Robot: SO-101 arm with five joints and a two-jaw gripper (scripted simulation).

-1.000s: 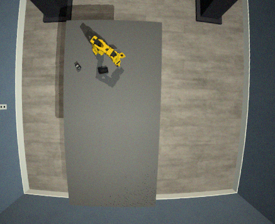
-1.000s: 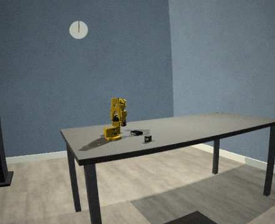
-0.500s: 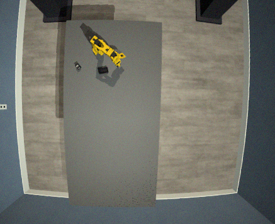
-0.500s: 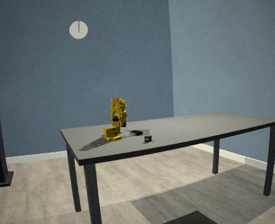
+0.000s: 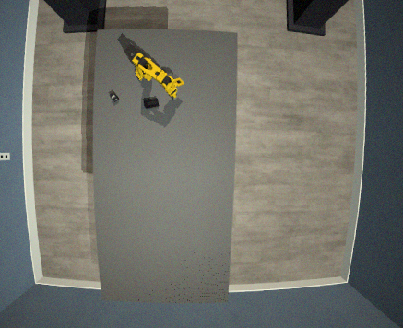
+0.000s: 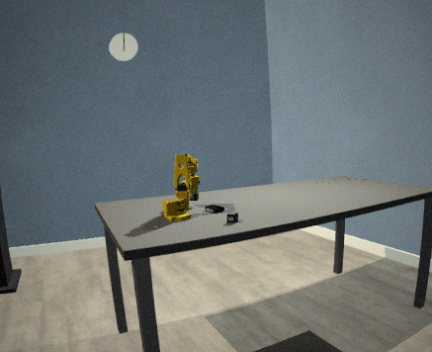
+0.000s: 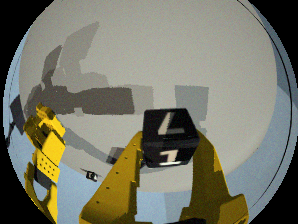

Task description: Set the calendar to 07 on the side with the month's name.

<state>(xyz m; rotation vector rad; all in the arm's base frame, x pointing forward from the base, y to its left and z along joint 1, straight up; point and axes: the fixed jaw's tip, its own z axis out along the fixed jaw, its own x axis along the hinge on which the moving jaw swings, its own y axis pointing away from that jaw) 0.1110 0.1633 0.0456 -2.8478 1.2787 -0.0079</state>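
My gripper is shut on a black cube, held well above the table, with a jaw on each side. Its upper visible face shows a 7 upside down in the wrist view; the face below shows a 1. The small black tray lies on the table, partly behind a jaw in the wrist view. Its month name is not readable. The other black cube rests on the table apart from the tray; its white digit is too small to read surely.
The grey table carries the arm's yellow base near one end. The loose cube lies near a long table edge. The arm's shadow falls around the tray.
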